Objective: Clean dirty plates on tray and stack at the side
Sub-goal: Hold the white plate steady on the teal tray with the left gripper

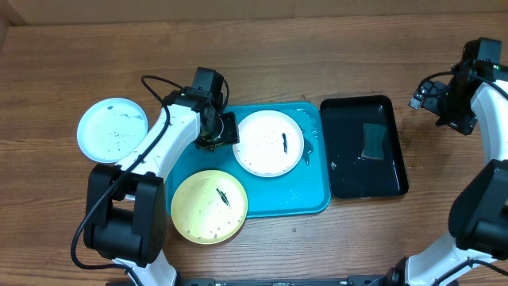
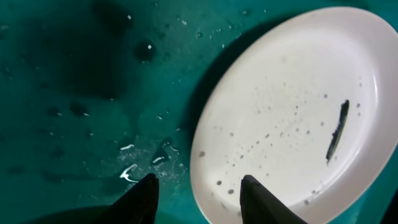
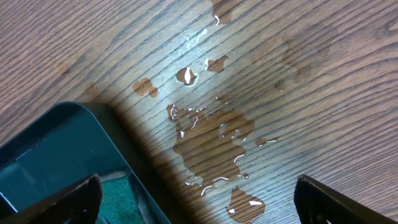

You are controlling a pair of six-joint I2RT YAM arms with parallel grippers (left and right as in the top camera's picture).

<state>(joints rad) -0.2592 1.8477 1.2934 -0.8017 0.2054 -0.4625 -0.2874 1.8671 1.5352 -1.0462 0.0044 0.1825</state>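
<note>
On the teal tray (image 1: 313, 199) lies a white plate (image 1: 266, 147) with dark specks and one dark smear. A yellow-green plate (image 1: 209, 208) overhangs the tray's front left corner. A pale blue plate (image 1: 112, 129) rests on the table left of the tray. My left gripper (image 1: 221, 131) hovers low at the white plate's left edge. In the left wrist view that gripper (image 2: 199, 202) is open, the rim of the white plate (image 2: 292, 112) between its fingertips, one over the wet tray (image 2: 74, 93). My right gripper (image 1: 454, 111) stands open and empty at the far right.
A glossy black tray (image 1: 365, 179) holding a green sponge (image 1: 371, 141) sits right of the teal tray. In the right wrist view the gripper (image 3: 199, 205) is above a water puddle (image 3: 214, 137) on the wood, beside the black tray (image 3: 56, 149) and sponge (image 3: 118, 196).
</note>
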